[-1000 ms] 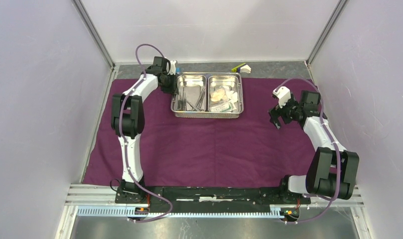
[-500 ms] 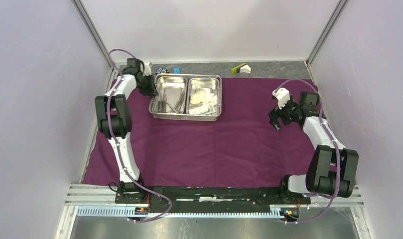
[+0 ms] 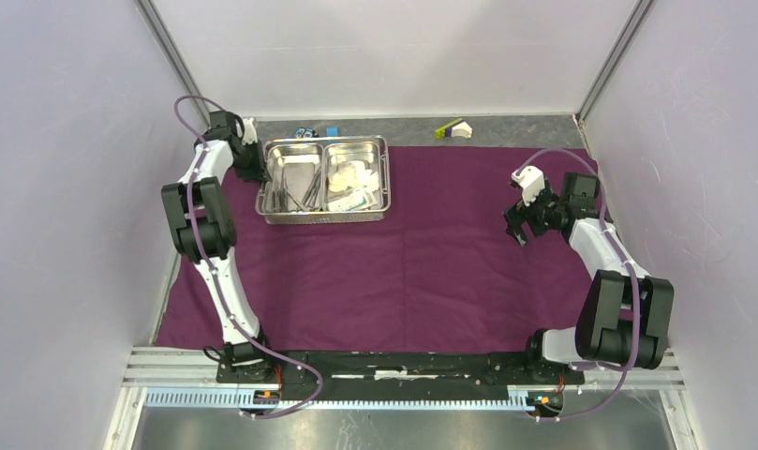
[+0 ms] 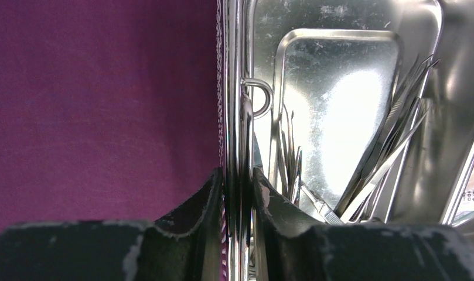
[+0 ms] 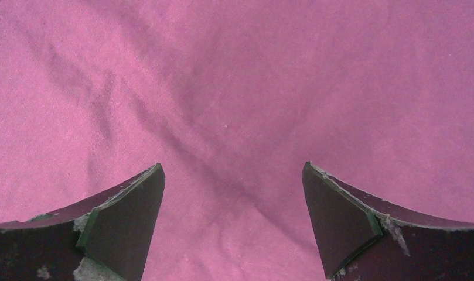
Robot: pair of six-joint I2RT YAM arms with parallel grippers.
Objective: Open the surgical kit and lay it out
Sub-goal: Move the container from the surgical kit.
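Open cloth [image 3: 450,272] right of tray [image 3: 323,217]

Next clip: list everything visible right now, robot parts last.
cloth: one, dark purple, spread over the table.
steel tray: one, shiny silver, two compartments, on the cloth's far-left part.
metal instruments: several, silver, tray's left compartment; count unclear.
white gauze and packets: few, white, tray's right compartment.
blue block: one, blue, on bare table beyond the tray.
yellow-green and white piece: one, bare table, right of the tray.
left pincer: one, black, shut on the tray's left wall.
right pincer: one, black, open, over bare cloth, right side.
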